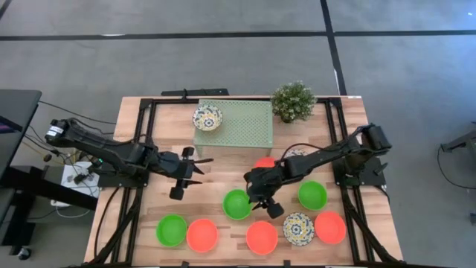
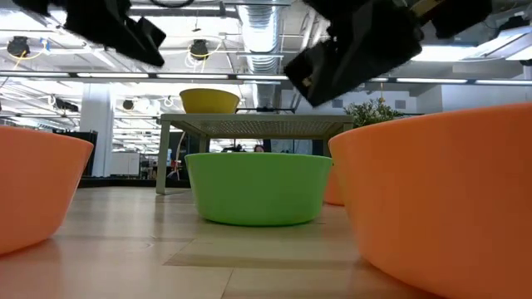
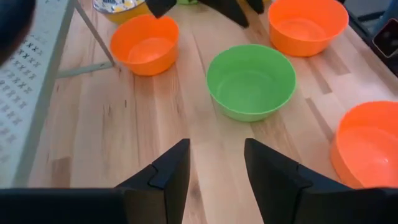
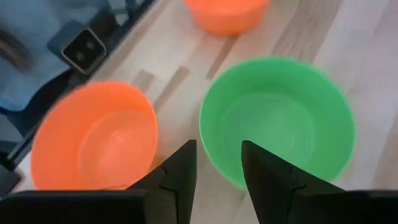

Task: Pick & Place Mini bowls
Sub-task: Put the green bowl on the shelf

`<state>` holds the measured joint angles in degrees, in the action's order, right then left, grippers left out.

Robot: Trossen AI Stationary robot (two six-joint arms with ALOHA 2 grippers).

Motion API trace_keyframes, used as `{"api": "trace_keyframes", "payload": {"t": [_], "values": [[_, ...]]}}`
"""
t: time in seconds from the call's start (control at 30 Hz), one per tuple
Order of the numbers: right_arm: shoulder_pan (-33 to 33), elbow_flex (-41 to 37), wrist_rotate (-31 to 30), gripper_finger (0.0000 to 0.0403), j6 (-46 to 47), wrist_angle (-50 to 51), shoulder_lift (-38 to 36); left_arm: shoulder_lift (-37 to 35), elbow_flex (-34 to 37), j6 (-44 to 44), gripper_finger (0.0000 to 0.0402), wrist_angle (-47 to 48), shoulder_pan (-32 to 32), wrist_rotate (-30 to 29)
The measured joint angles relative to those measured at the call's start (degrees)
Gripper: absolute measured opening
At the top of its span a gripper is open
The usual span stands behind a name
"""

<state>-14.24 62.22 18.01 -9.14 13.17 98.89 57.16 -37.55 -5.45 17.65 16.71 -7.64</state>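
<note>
Although ten mini bowls are in view, we treat the green bowl (image 1: 236,203) at mid-table as the one in hand, since the right gripper (image 1: 265,201) hangs just beside its rim with fingers spread and nothing between them. In the right wrist view the same green bowl (image 4: 278,120) lies just ahead of the fingertips (image 4: 185,163). We judge the bowls light, rigid and smooth-walled, hence liable to slide or tip if pushed sideways. We recommend a grip across the rim, one finger inside and one outside the wall. One patterned bowl (image 1: 207,117) already sits on the perforated green platform (image 1: 249,134); the other bowls lie on the wooden table (image 1: 149,227). The left gripper (image 1: 184,177) waits above bare wood left of centre, fingers parted and empty.
</note>
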Motion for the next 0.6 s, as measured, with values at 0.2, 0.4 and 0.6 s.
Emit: {"api": "trace_keyframes", "payload": {"t": [0.2,0.4,0.6], "values": [[0.0,0.5,0.0,0.0112,-0.4,1.2,2.7,-0.2,3.9,0.0,0.0153,-6.0,-0.3,-1.2],[-0.3,0.5,0.0,0.0108,-7.0,0.6,5.7,-0.3,3.9,0.0,0.0153,-6.5,-0.3,-2.2],[-0.5,0.4,-0.4,0.0108,-9.4,-0.4,8.4,-0.5,3.9,0.0,0.0153,-7.0,-0.3,-2.2]]}}
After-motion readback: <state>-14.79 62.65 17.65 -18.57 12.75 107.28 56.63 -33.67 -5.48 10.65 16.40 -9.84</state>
